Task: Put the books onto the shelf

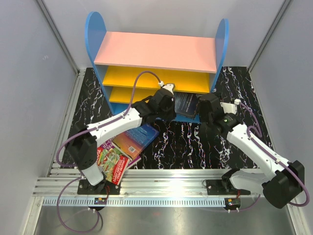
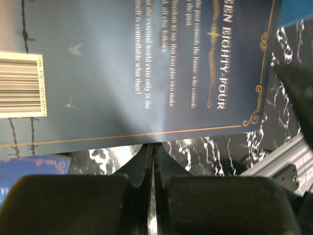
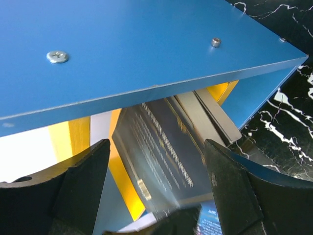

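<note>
Top external: shelf at the far side of the desk, with blue side panels, a pink top board, two yellow boards and a blue bottom board. One dark blue book sits at the right end of the bottom board, tilted, between the two grippers. The left gripper is just left of it and the right gripper just right of it. Three books lie flat on the desk near the left arm's base, in front of the shelf: a blue-orange book, a red book with a cartoon cover and a pink-purple book, overlapping each other. Left wrist: the dark blue book's back cover fills the view, showing gold border, white text and a barcode at the left. The left gripper has its jaws closed together, tips at the cover's near edge; whether they pinch that edge cannot be told. Right wrist: the shelf's blue side panel, with screws, spans the top of the view. The dark blue book stands slanted beyond its edge, with grey page edges just beside it. The right gripper has its jaws spread wide and holds nothing; one finger shows on each side of the book.
</note>
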`<action>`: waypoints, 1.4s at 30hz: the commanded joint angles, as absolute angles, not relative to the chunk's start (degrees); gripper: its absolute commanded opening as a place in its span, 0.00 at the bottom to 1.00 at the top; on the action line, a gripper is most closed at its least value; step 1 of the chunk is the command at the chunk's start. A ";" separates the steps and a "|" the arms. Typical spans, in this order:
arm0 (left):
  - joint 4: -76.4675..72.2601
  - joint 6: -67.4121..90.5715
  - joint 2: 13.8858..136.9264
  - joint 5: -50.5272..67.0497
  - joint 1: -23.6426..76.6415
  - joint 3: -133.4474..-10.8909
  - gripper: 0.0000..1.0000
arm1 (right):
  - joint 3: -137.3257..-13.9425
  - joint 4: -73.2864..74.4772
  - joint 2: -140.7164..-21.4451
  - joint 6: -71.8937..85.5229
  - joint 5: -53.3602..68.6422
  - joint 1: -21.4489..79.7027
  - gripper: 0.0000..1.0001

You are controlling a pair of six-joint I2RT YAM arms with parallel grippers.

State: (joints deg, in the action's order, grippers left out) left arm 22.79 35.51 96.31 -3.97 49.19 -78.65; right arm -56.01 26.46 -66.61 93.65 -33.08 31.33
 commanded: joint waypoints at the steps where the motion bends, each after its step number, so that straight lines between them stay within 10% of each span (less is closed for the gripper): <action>1: 19.42 33.23 97.82 -7.12 49.04 -84.54 0.00 | -56.87 25.49 -64.25 93.43 -33.14 30.68 0.85; 42: 23.99 29.09 103.46 -7.12 49.83 -92.21 0.00 | -53.52 20.82 -62.32 90.62 -29.53 28.65 0.85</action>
